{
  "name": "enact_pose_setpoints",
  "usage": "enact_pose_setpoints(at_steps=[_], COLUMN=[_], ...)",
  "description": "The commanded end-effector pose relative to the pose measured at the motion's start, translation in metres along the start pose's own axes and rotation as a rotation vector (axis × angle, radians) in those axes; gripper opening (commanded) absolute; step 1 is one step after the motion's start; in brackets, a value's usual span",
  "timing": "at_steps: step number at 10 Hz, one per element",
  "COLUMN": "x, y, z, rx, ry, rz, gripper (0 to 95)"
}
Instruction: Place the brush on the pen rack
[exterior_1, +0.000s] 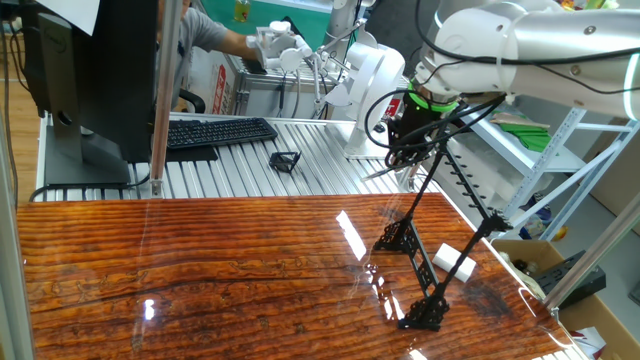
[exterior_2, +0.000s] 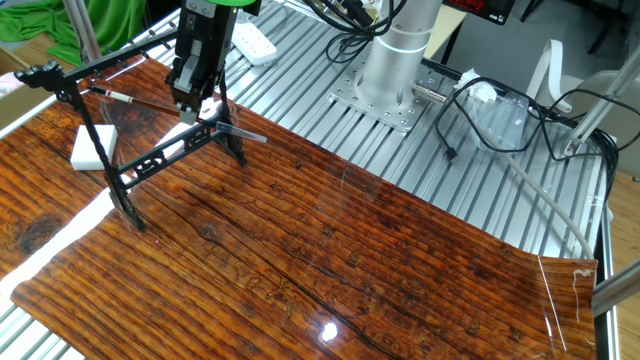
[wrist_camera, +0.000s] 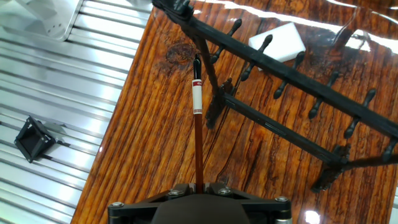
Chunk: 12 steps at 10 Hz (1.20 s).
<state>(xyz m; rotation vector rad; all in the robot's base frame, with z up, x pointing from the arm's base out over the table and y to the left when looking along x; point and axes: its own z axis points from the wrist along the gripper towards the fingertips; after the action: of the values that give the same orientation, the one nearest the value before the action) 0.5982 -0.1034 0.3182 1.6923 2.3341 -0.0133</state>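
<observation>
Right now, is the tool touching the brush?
Touching. The hand view shows the brush running straight out from between the shut fingers of the tool, clamped near its middle. The pen rack lies beyond.

A lab: robot arm (exterior_1: 540, 40), ribbed metal bench (exterior_2: 480, 190), keyboard (exterior_1: 218, 131)

One brush (wrist_camera: 198, 134), a thin dark stick with a pale band. One pen rack (exterior_2: 140, 165), the long black frame on the wooden table (exterior_2: 330, 260). One white block (exterior_2: 94, 146) lies beside it. One small black wire frame (exterior_1: 285, 160) sits on the ribbed metal surface. One black keyboard (exterior_1: 215, 131) shows farther back. One robot arm, one gripper (exterior_2: 196, 95); more items behind are probably there, too cluttered to count.
</observation>
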Motion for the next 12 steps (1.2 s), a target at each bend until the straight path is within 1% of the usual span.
enact_pose_setpoints(at_steps=[1, 3, 5, 6, 8, 10, 12], x=[0.0001, 0.0001, 0.0001, 0.0, -0.0005, -0.0015, -0.0019], y=[-0.0003, -0.0003, -0.0003, -0.0004, -0.0006, -0.0012, -0.0014], z=[0.0003, 0.0003, 0.0003, 0.0004, 0.0007, 0.0014, 0.0017], rx=[-0.001, 0.0, 0.001, -0.001, -0.002, -0.006, -0.008], ry=[0.003, 0.014, 0.018, 0.027, 0.03, 0.041, 0.044], rz=[-0.005, -0.01, -0.017, -0.015, -0.015, -0.02, -0.023], gripper=[0.0, 0.0, 0.0, 0.0, 0.0, 0.0, 0.0])
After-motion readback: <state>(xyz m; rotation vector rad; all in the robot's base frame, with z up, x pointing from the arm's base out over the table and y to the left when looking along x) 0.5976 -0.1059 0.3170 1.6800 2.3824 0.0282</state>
